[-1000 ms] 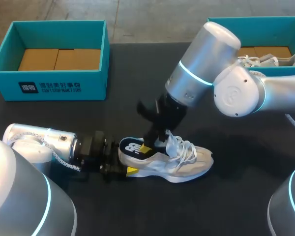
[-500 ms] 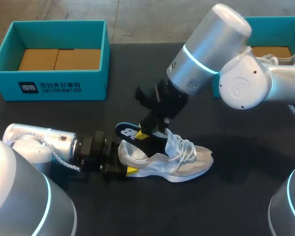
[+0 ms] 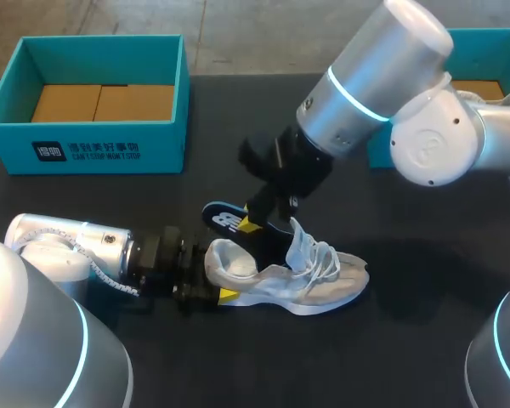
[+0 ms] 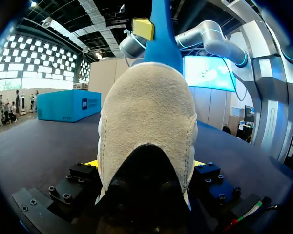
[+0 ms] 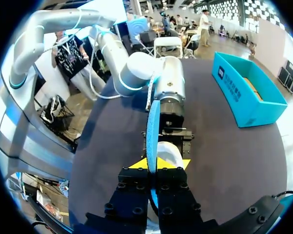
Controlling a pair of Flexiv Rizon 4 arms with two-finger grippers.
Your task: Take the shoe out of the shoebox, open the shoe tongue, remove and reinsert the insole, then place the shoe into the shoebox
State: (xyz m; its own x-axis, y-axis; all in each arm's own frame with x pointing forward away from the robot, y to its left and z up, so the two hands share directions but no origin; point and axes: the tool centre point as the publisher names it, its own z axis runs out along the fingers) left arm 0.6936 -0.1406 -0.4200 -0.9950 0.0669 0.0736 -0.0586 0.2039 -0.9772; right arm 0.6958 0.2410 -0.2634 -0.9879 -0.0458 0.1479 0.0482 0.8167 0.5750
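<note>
Black tabletop carried the work, and the shoe stood on it on its sole, already out of any box. By the look of things the task was about halfway. The tongue appeared pulled up. The dark blue insole was raised above the shoe's opening, though its front end may not have been quite clear. Reinserting the insole and boxing the shoe were not yet done. The left gripper was clamped on the shoe's heel from both sides, and the right gripper, just above the heel opening, pinched the insole's edge. Well beyond the heel sat a teal shoebox holding only brown cardboard. A second teal shoebox lay beyond the toe, mostly hidden by the right arm, so its contents were unclear.
</note>
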